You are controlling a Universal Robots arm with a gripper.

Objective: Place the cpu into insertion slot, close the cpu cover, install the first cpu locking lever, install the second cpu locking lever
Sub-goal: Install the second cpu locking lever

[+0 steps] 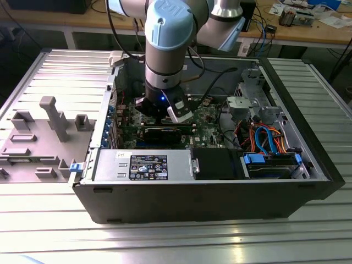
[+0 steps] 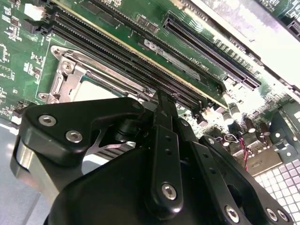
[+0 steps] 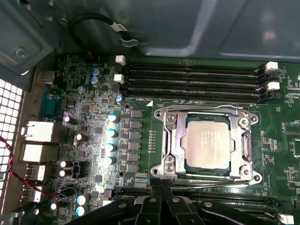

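Arm (image 1: 165,49): reaches down into the open PC case (image 1: 220,192), over the motherboard (image 1: 206,124).
Gripper (image 3: 161,194): black fingers pressed together, nothing between them (tips just beside the socket edge in the first wrist view).
Cpu (image 3: 207,147): lies flat in the slot (image 3: 236,146), silver top up.
Cover (image 3: 171,140): down over the cpu, framing it through its window.
Memory slots (image 3: 192,84): long black rows beside the socket.
Fixture (image 1: 41,137): grey block, on the exterior view's left of the case.
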